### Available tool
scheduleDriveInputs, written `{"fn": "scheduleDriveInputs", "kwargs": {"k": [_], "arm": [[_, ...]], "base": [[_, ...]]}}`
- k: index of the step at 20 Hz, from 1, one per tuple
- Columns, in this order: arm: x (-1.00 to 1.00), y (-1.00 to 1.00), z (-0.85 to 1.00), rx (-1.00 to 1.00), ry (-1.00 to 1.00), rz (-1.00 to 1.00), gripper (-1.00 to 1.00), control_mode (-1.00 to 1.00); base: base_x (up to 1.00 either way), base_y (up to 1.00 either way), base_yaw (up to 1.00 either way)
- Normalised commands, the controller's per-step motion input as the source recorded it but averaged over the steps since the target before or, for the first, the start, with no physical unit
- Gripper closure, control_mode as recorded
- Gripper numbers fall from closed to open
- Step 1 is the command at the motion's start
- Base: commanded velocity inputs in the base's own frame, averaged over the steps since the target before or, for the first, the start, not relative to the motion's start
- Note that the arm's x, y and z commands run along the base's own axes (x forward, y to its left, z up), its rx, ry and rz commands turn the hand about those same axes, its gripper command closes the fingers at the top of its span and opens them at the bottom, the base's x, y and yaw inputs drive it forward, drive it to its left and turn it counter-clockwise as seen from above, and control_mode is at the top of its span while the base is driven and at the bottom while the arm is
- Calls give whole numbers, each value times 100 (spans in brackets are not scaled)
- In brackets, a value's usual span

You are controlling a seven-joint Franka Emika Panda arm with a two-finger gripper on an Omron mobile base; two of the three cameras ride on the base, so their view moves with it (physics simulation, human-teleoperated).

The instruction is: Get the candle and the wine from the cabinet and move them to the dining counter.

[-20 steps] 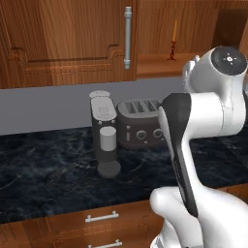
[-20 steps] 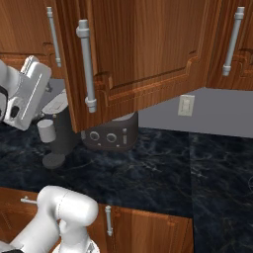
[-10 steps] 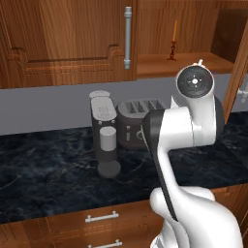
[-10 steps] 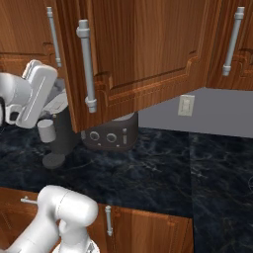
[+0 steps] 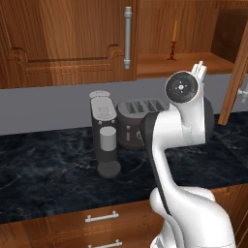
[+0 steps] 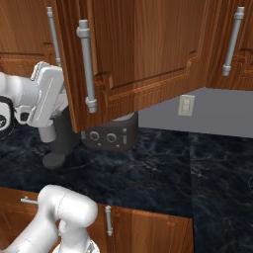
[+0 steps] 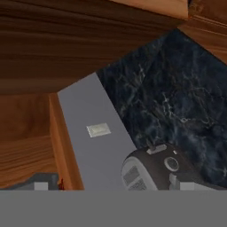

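Note:
The candle (image 5: 174,40), a thin orange taper in a small dark holder, stands on the wooden shelf of the open cabinet (image 5: 184,63). The cabinet's door (image 6: 148,54) hangs open over the black countertop. My gripper (image 5: 198,71) is raised in front of the shelf's edge, lower than the candle and a little to its right, not touching it. In the hand view its fingertips sit far apart at the bottom, open around nothing. The white hand (image 6: 48,96) is beside the open door's edge. The wine and the dining counter are out of view.
A grey toaster (image 5: 138,121) and a coffee machine (image 5: 105,135) stand on the black marble countertop (image 5: 48,169) below the cabinet. A wall socket (image 6: 186,105) sits on the grey backsplash. The closed left cabinet door has a grey bar handle (image 5: 128,36).
The arm has swung its wrist left and down to just below the shelf's edge, so the round flange now faces the left camera. The jaws stayed open.

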Motion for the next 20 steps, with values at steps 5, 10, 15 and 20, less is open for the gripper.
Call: {"fn": "scheduleDriveInputs", "kwargs": {"k": [5,10,15,20], "arm": [[16,-10,2,0,0,-6,-100,-100],[15,-19,0,0,1,-7,-100,-100],[13,-31,0,-1,0,-10,-100,-100],[20,-20,0,-9,2,-17,-100,-100]], "base": [[0,0,0],[0,0,0],[0,0,0],[0,0,0]]}}
